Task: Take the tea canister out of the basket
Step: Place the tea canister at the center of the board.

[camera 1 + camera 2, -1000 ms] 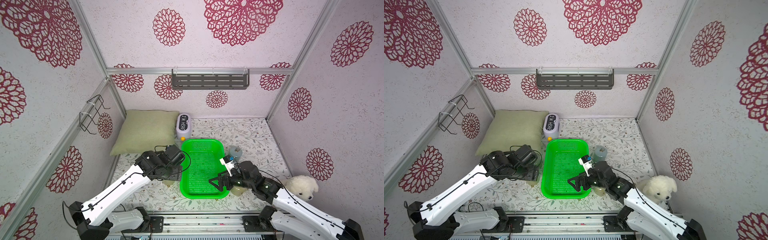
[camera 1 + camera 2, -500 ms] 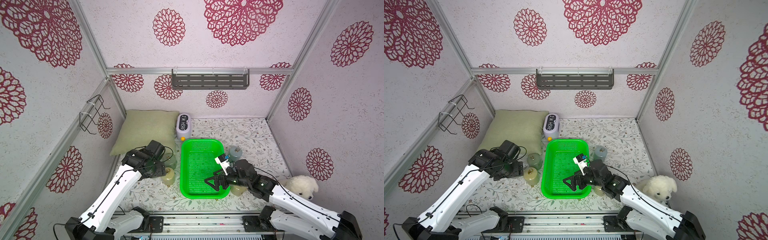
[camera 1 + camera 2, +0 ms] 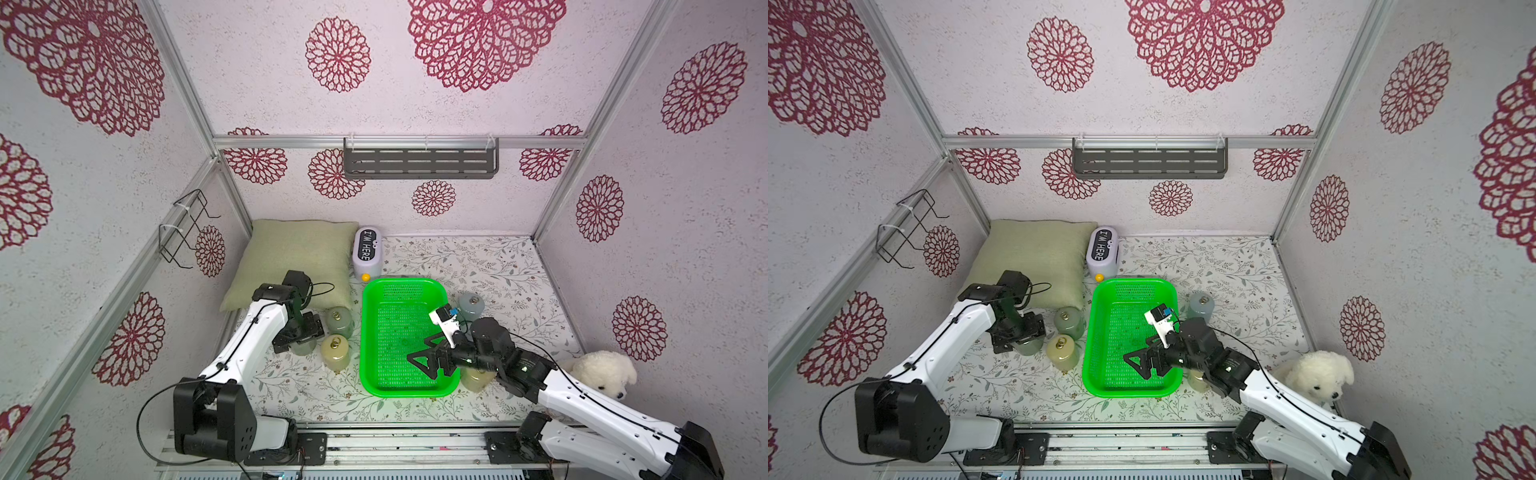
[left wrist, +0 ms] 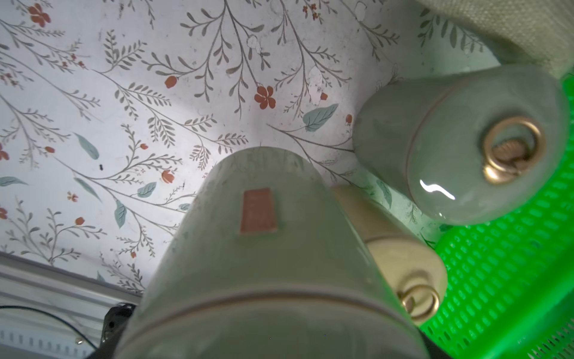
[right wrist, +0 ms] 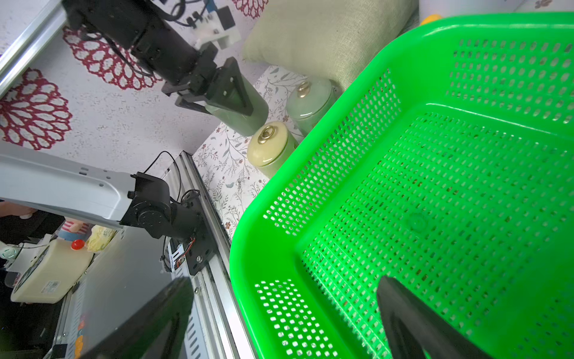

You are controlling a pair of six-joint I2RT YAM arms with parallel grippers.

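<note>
Your left gripper [image 5: 230, 105] clamps the glazed green tea canister [image 5: 248, 118] by its body, just left of the basket [image 3: 405, 281]; judge it heavy, slick, breakable ceramic, while your right gripper [image 3: 428, 355] hangs open over the basket.

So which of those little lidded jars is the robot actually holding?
The pale green ceramic canister clamped in the left gripper, beside the bright green plastic basket; the rest stand free.
</note>
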